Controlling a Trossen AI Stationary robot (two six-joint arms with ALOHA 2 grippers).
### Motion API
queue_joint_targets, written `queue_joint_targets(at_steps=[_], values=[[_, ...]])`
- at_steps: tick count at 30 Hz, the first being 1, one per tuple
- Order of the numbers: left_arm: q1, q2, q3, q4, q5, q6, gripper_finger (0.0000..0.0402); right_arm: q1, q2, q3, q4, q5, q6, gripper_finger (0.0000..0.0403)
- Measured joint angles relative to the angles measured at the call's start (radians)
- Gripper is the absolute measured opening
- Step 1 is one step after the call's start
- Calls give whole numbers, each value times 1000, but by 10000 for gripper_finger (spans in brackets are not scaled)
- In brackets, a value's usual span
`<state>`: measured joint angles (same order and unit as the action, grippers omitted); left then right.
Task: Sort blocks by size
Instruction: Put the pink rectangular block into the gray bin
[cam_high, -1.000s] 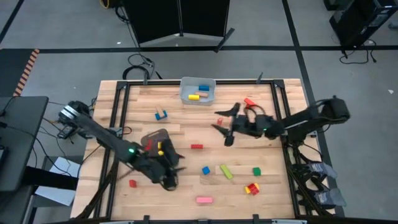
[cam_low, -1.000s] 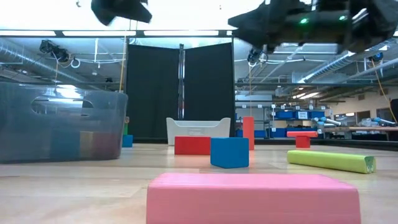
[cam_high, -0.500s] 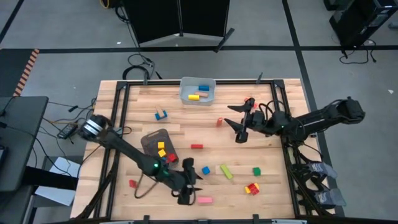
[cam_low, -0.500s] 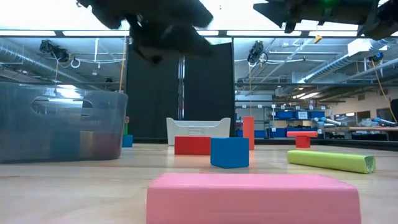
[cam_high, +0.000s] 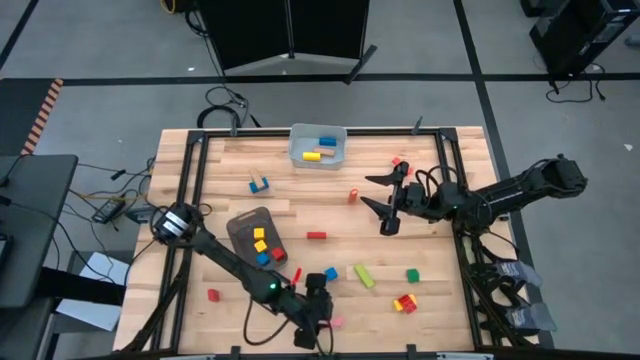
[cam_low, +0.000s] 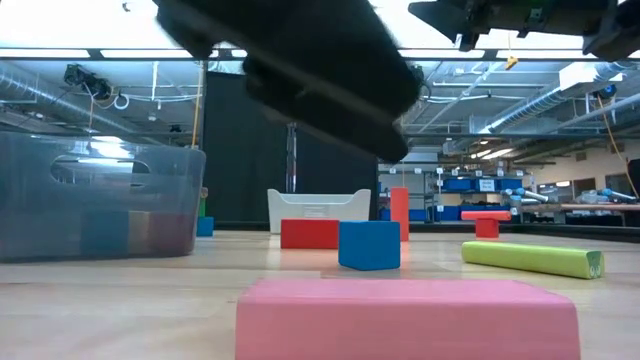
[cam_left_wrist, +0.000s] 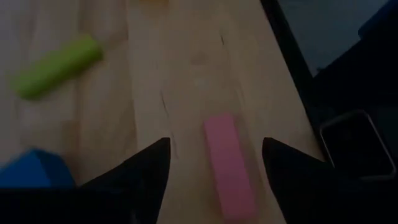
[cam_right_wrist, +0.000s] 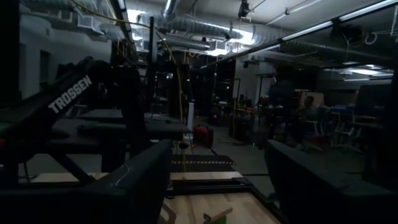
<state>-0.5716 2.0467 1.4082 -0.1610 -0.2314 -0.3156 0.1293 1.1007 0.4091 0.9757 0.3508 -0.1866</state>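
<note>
- pink bar (cam_left_wrist: 227, 163) lies on bench (cam_high: 300, 210) near front edge; left tool (cam_left_wrist: 214, 165) hovers over it, fingers apart, bar between them, not yet gripped.
- dark tray (cam_high: 240, 226) holds a few small cubes; pale bin (cam_high: 300, 135) holds approx. 3 blocks.
- many blocks, e.g. green bar (cam_high: 362, 275), still loose on bench: sorting looks under half done.
- right tool (cam_high: 385, 203): spread open, empty, above bench at right.

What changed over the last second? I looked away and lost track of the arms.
The left claw swung from beside the dark tray toward the table's front edge and now hangs open over the pink bar. The right claw, open, drew back toward its own side. The other blocks stayed put.
</note>
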Motion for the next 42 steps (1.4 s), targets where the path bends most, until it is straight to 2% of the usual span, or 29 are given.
queue_joint_targets(at_steps=[6,20,25,33,42], values=[[-21,36,-2,-10,4,-94,289,9,0,0,1,5,0,268],[-48,114,0,-8,-74,-162,268,15,0,0,-9,24,1,265],[-48,128,1,-17,-98,-183,227,15,0,0,-13,26,2,261],[-45,146,1,-39,-94,-219,107,15,0,0,-23,26,1,261],[-45,112,-6,-2,-99,-134,107,15,0,0,-26,26,1,259]])
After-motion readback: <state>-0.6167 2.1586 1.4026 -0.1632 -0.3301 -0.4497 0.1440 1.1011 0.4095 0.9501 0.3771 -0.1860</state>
